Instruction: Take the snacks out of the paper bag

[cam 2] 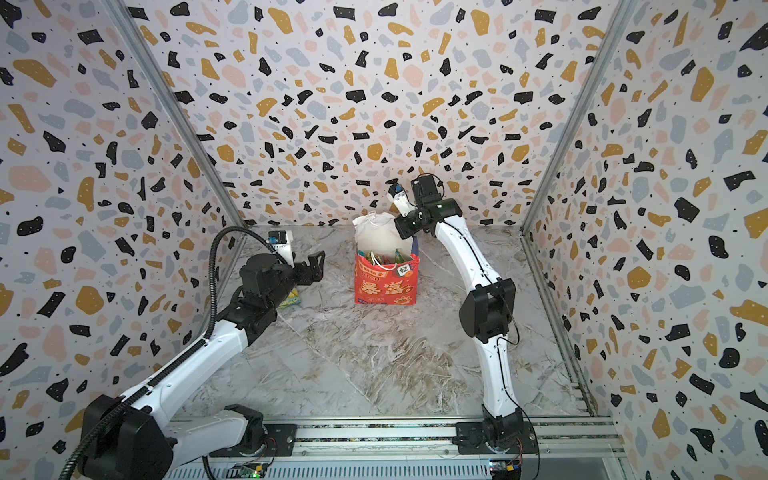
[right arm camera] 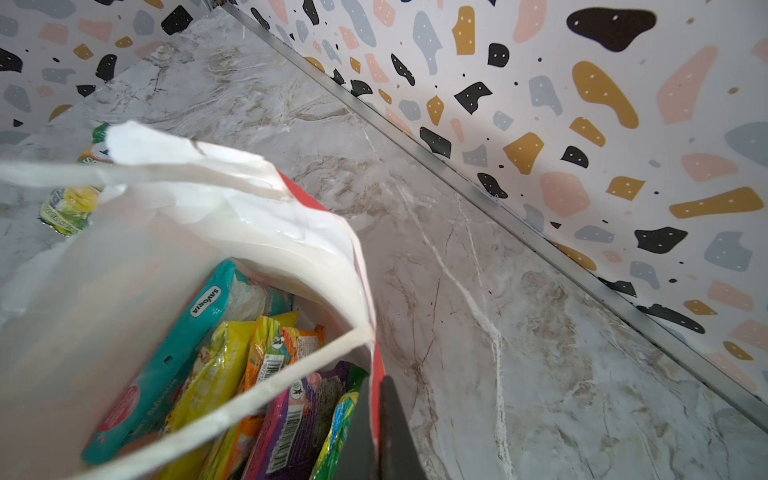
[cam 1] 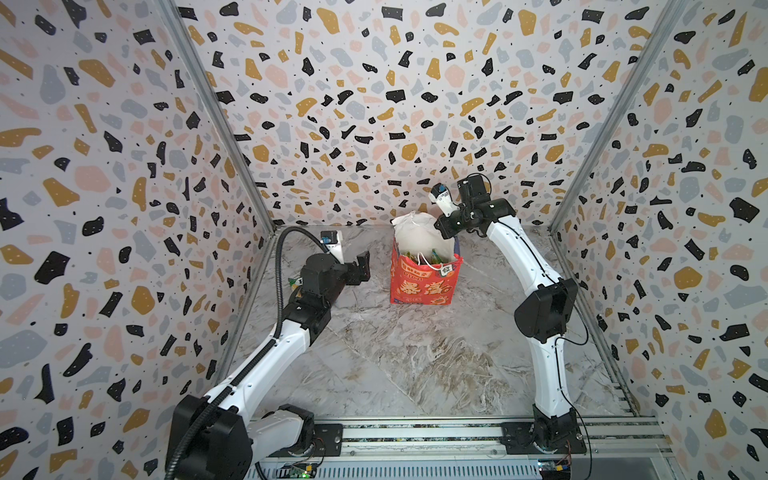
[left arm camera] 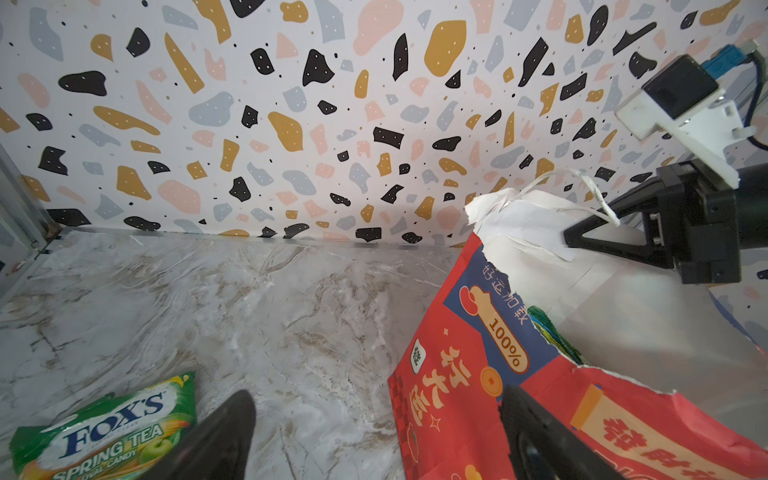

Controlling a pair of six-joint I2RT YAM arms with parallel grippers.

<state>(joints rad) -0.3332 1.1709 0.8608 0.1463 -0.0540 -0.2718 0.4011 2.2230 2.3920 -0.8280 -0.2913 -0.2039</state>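
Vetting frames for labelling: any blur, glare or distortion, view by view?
Both top views: sharp, evenly lit, no obvious bowing. Left wrist: left gripper fingers blurred, FOX'S packet legible. Right wrist: paper bag lining soft and washed out, snacks readable.

Both arms wear white shells on their long links and black housings at the joints. A ribbed black hose (cam 1: pixel 279 266) runs along the left arm (cam 1: pixel 266 361); a thin black cable (cam 1: pixel 587 328) trails beside the right arm (cam 1: pixel 525 259). Each wrist carries a white bracket (left arm camera: pixel 685 124) with a black camera (left arm camera: pixel 681 89) and blue plug. The left claw (cam 1: pixel 362 268) and right claw (cam 1: pixel 448 232) are black, with triangular open-frame fingers (left arm camera: pixel 575 240). Black base plates (cam 1: pixel 515 434) sit on a silver rail (cam 1: pixel 415 434) at the near edge.
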